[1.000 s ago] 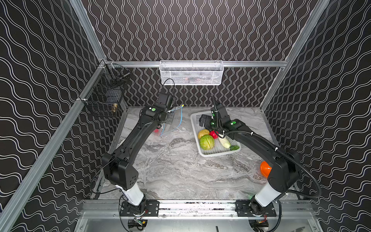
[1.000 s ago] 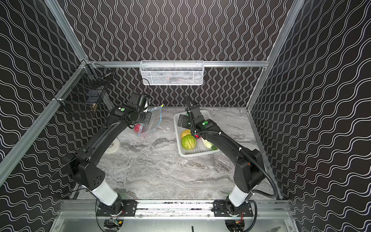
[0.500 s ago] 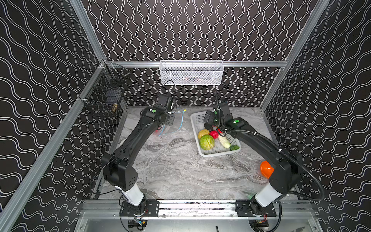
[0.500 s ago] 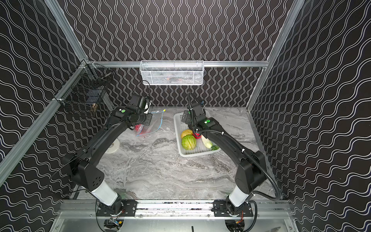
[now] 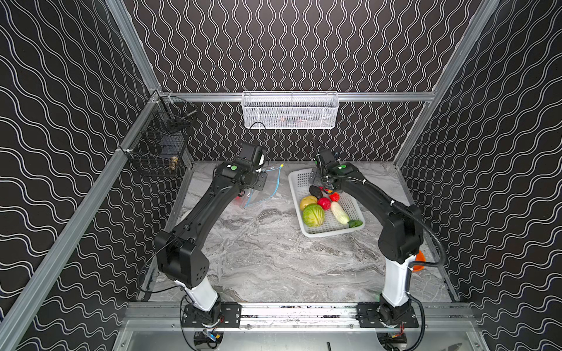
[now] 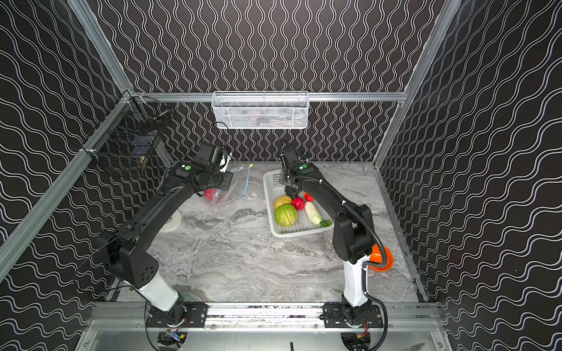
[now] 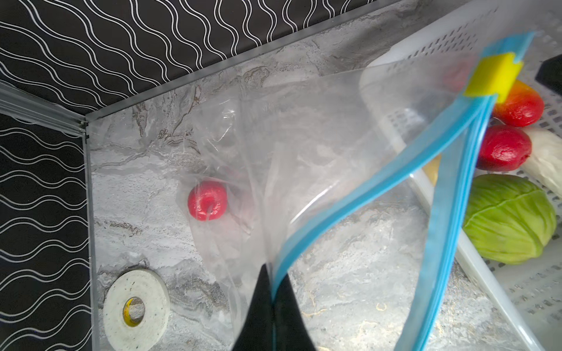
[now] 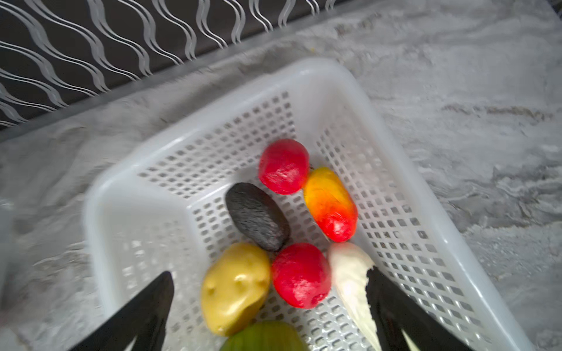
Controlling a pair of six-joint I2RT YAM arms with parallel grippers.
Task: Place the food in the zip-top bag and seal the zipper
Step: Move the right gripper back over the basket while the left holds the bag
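Bag: we see the clear zip-top bag back left on the table, one red round inside.
Zipper: blue, parted, yellow slider at one end.
Left tool: pinching the zipper.
Right tool: spread wide, empty, over the basket.
Room: bare table in front of both.

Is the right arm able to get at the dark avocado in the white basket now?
Likely yes. The right end effector hangs open above the basket, and the avocado lies uncovered; the potato and a red round lie close to one end.

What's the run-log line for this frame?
left gripper: shut on zipper | right gripper: open above basket | zip-top bag: mouth open, one red round inside
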